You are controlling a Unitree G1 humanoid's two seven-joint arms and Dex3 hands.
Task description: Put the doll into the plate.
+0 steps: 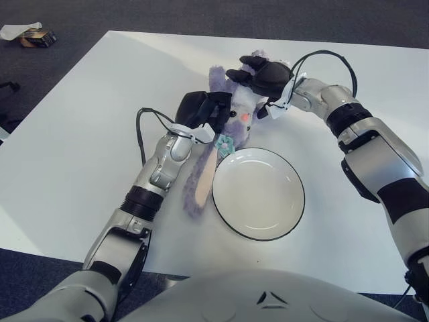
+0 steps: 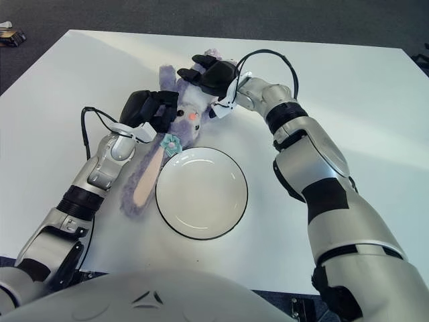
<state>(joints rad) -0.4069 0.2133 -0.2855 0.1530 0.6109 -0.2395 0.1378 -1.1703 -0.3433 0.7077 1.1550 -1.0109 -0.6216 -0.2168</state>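
A purple plush doll (image 1: 236, 113) with long ears lies on the white table (image 1: 80, 147), touching the upper left rim of the plate. One ear (image 1: 200, 184) trails down along the plate's left side. The white plate (image 1: 261, 198) with a dark rim holds nothing. My left hand (image 1: 204, 107) presses its curled black fingers against the doll's left side, by the head. From the right, my right hand (image 1: 263, 79) lies over the doll's far end, with fingers across the top and thumb under its near side.
The table's near edge runs just below the plate. A crumpled white scrap and a small dark box (image 1: 30, 33) lie on the grey floor beyond the table's far left corner. A black cable (image 1: 142, 134) loops off my left forearm.
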